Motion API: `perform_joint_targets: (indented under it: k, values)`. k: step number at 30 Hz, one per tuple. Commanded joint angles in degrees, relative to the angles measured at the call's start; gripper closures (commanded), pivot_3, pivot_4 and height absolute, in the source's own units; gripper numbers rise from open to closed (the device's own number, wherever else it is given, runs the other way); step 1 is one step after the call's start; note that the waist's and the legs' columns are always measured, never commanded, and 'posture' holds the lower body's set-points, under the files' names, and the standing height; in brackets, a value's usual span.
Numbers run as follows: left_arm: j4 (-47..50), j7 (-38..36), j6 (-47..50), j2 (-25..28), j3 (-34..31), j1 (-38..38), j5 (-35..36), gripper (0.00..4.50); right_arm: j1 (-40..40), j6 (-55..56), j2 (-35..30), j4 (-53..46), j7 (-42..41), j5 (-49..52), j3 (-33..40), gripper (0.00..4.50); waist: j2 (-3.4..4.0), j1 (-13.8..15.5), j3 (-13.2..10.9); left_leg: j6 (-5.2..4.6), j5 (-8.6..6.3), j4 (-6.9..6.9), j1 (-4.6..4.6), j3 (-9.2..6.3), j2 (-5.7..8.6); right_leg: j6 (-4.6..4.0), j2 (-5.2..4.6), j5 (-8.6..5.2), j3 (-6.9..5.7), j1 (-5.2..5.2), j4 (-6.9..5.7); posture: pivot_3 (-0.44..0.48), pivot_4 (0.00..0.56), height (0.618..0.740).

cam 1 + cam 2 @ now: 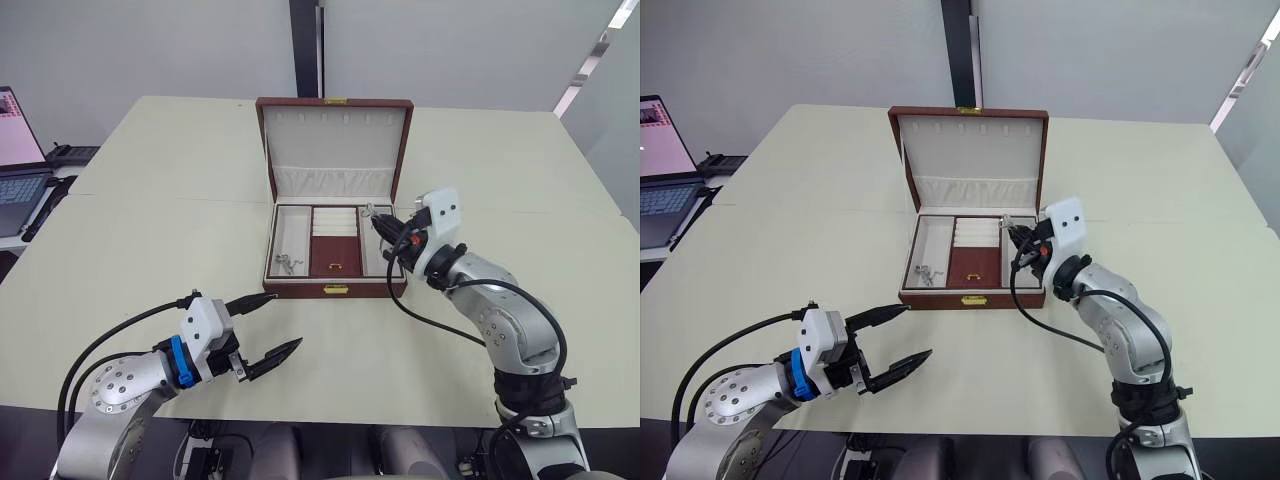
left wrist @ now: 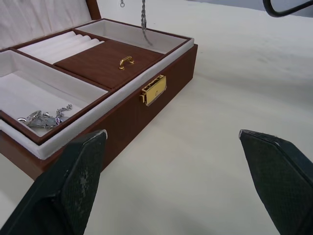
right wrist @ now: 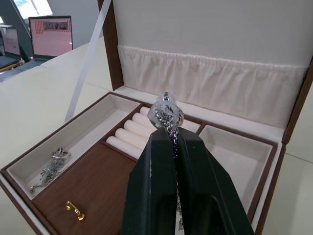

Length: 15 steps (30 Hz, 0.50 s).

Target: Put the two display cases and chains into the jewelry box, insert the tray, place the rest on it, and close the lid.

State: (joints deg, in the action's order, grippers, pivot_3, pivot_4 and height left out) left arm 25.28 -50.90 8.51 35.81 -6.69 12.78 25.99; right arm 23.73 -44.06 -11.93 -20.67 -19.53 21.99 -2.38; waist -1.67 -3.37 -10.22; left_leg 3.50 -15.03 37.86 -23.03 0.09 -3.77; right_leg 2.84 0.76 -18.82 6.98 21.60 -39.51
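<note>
A silver chain (image 3: 167, 113) is pinched between the shut fingers of the right gripper (image 3: 171, 139). It is held up in the air over the right side of the box (image 1: 334, 262). A shiny bunch of links sits on top of the fingertips, and the rest of the chain hangs down between them toward the right pocket (image 3: 234, 159).

The box is dark red-brown on the outside and lined with soft cream cloth. Its lid (image 1: 334, 148) is stood up at the back, with a gathered cloth pouch along its lower part. A tray with three parts is seen inside. A second silver chain (image 2: 45, 117) is lying in the long left pocket (image 1: 289, 243). In the middle are cream ring rolls (image 1: 335, 222) at the back and a flat brown flap with a small gold handle (image 2: 126, 60) at the front. A gold clasp (image 2: 153, 90) is fixed on the front wall of the box.

The box is set near the middle of a wide, pale table (image 1: 150, 210). Plenty of bare table is left on both sides and in front of it, and the table's edges are well apart from it.

The left gripper (image 1: 263, 330) is held low over the table in front of the box, a little to its left. Its two black fingers are spread wide and nothing is held in them.

A laptop (image 1: 18, 160) is seen off the table's left edge.
</note>
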Motion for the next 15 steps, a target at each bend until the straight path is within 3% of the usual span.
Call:
perform_joint_targets:
  k: [1,8,15]
  values:
    - [3.30,0.87,0.84,0.55,-1.34,0.17,1.04,0.00,-1.25,2.86,0.41,0.87,-0.86,0.00,-0.13,4.49,0.00,-0.01,0.00,0.00,0.00,0.00,0.00,0.01,0.00,0.00,0.00,0.00,0.01,0.00,0.00,0.000,0.150,0.740]
    - [4.22,1.73,2.66,0.84,-1.55,-0.68,1.40,0.00,-2.00,3.68,-0.02,2.39,-1.19,0.19,0.77,4.49,0.01,-0.04,-0.01,0.00,0.00,-0.01,0.00,0.01,0.00,0.00,0.02,0.00,0.02,0.04,-0.01,0.000,0.150,0.740]
    - [3.02,3.19,4.18,0.38,-0.93,-3.16,0.82,0.00,-2.14,1.51,-0.80,0.73,-1.54,2.45,3.23,2.72,0.01,-0.03,-0.01,0.00,0.00,-0.01,-0.01,0.01,0.00,0.00,0.02,0.00,0.02,0.04,0.00,0.000,0.150,0.740]
